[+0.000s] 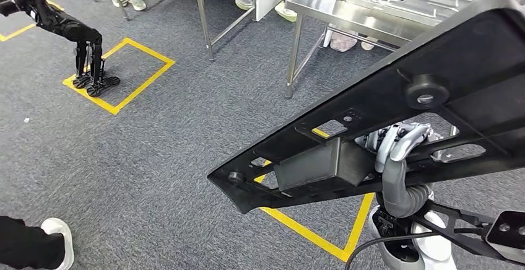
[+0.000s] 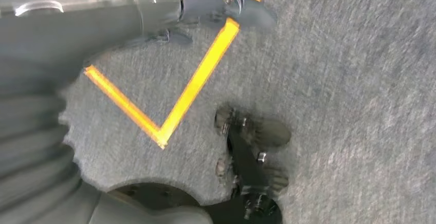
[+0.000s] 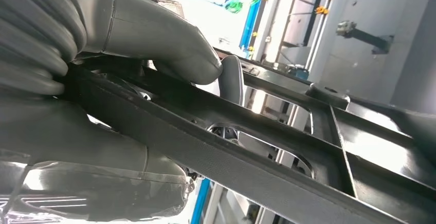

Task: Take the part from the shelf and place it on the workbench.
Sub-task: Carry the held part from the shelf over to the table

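Observation:
The part [image 1: 446, 90] is a large black plastic frame with ribs, cut-outs and a round knob. It hangs tilted across the right half of the head view, above the carpet. My right hand [image 1: 396, 145] grips it from below, near its middle. In the right wrist view the grey thumb [image 3: 169, 44] presses on one rib of the part [image 3: 267, 157], with the fingers under it. The steel workbench [image 1: 322, 0] stands beyond the part, at the far right. In the blurred left wrist view my left hand [image 2: 149, 212] hangs over the floor, its fingers unclear.
Yellow tape squares [image 1: 133, 75] mark the grey carpet. Another dark robot [image 1: 83, 38] stands at the far left. A person's white shoe [image 1: 59, 239] is at the near left, and more feet [image 1: 285, 11] show by the workbench. A metal frame leg [image 1: 203, 16] stands left of the workbench.

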